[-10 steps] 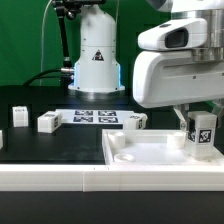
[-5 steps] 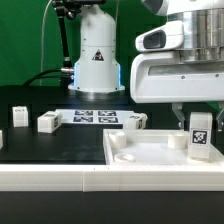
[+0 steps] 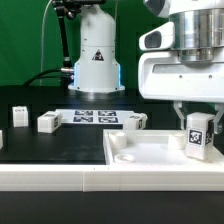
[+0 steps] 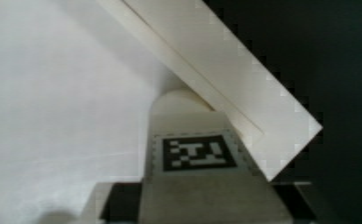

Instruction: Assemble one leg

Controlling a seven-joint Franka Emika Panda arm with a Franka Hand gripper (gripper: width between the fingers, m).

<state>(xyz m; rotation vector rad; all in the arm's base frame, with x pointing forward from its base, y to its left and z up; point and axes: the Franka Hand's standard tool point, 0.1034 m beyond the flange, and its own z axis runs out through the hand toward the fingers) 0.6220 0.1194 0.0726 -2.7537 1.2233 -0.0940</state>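
My gripper (image 3: 197,118) is shut on a leg (image 3: 197,134), a small white block with a black-and-white tag on its front. It holds the leg upright over the right part of the large white square panel (image 3: 150,160), near the panel's front edge. I cannot tell whether the leg's foot touches the panel. In the wrist view the held leg (image 4: 199,140) fills the middle, its tag facing the camera, with the panel's raised rim (image 4: 231,80) running past behind it. The dark fingers (image 4: 125,200) sit at either side of the leg.
Four loose legs lie on the black table: two (image 3: 18,115) at the exterior view's left, one (image 3: 47,122) beside them, one (image 3: 135,121) behind the panel. The marker board (image 3: 94,117) lies between them. The robot base (image 3: 96,55) stands behind.
The gripper has turned with the leg, staying in about the same place. It stays shut on the leg.
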